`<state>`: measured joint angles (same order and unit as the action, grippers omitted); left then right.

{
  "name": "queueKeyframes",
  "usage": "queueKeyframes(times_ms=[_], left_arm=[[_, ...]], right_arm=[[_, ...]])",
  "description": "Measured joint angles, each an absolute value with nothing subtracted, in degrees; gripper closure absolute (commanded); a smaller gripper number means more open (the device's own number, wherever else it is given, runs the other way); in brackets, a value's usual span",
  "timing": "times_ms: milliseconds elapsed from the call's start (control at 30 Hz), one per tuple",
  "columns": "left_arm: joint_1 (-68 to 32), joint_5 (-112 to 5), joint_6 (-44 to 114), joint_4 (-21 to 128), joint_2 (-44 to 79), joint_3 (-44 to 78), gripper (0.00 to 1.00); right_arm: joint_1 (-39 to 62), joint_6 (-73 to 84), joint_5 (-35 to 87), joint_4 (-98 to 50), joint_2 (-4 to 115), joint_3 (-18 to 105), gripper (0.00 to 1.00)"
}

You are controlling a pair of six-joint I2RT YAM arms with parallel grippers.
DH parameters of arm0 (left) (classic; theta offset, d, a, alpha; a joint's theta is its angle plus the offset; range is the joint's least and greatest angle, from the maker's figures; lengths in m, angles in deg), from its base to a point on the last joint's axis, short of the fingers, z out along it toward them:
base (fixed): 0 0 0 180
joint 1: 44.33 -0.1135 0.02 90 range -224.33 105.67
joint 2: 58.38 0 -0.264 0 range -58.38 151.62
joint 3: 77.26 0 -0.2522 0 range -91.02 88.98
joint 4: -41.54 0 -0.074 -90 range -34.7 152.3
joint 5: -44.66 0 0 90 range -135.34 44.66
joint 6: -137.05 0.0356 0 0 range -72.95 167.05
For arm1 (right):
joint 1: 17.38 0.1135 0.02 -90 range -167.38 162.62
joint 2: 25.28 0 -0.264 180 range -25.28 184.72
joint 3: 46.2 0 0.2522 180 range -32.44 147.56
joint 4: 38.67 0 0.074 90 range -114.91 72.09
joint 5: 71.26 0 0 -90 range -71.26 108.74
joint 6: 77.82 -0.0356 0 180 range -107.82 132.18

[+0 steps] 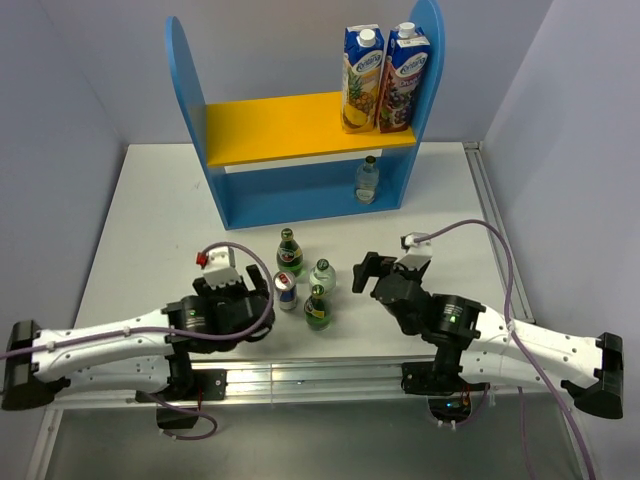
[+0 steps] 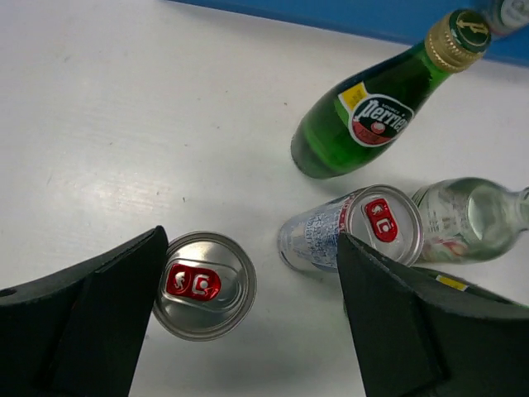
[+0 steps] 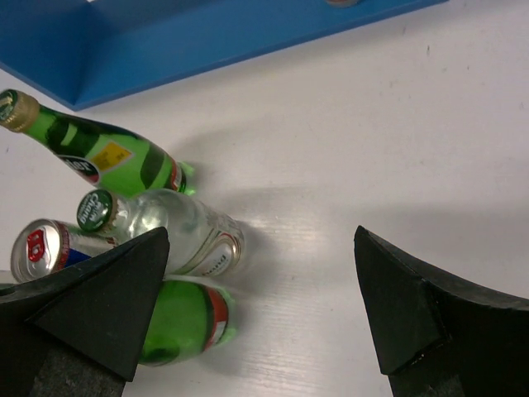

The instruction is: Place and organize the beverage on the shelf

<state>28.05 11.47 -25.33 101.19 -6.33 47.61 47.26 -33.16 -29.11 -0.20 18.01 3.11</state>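
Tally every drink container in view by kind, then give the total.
Blue-and-silver cans: 2
Green glass bottles: 2
Clear bottles: 2
Juice cartons: 2
Total: 8

cartons (image 1: 385,78) on upper board (image 1: 270,128) | bottle (image 1: 368,180) beneath | drinks (image 1: 322,275) before shelf (image 1: 300,205)

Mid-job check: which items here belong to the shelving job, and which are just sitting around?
Job:
shelf
can between the left jaws
second can
far green bottle
near green bottle
loose clear bottle on the table
shelved clear bottle, already on the lower level

Just there:
yellow juice carton and purple juice carton, both on the upper board
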Motion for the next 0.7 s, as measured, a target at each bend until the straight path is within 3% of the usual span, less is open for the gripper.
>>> queueKeyframes(times_ms=[300, 700], left_arm=[[40.73, 21.22, -57.48, 126.96, 15.5, 37.01, 0.07], [42.17, 22.55, -60.1, 131.44, 7.7, 32.77, 0.07]], right_arm=[[49.25, -36.85, -29.22, 3.63, 14.2, -0.06, 0.0], [50.1, -37.77, -28.67, 5.2, 11.19, -1.17, 0.0]])
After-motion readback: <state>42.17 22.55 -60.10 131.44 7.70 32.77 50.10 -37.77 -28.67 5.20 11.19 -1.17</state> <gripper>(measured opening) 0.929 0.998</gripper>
